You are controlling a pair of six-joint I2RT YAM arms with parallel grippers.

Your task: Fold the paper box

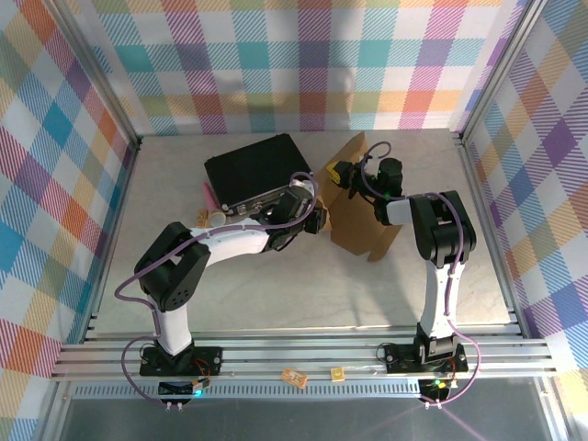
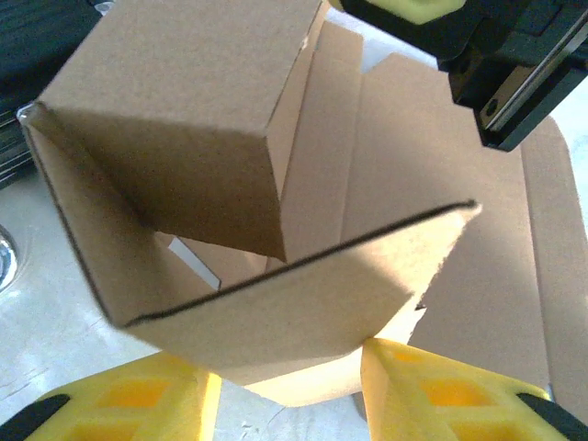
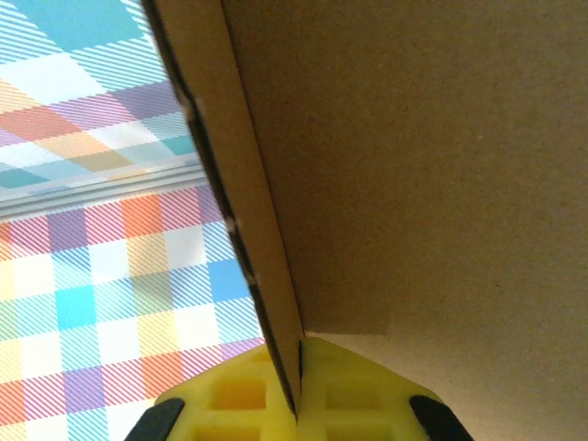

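The paper box (image 1: 360, 219) is brown, the case (image 1: 253, 170) black (walls (image 1: 303, 64) plaid).

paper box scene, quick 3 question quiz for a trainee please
1. True or false: the right gripper is clamped on an edge of the paper box.
2. In the top view, what sits just left of the paper box? A) black case B) red bowl C) blue cup
3. Fill in: the left gripper is ___ (open or shut).
Key: 1 true; 2 A; 3 open.

half-folded brown paper box (image 1: 360, 204), upright
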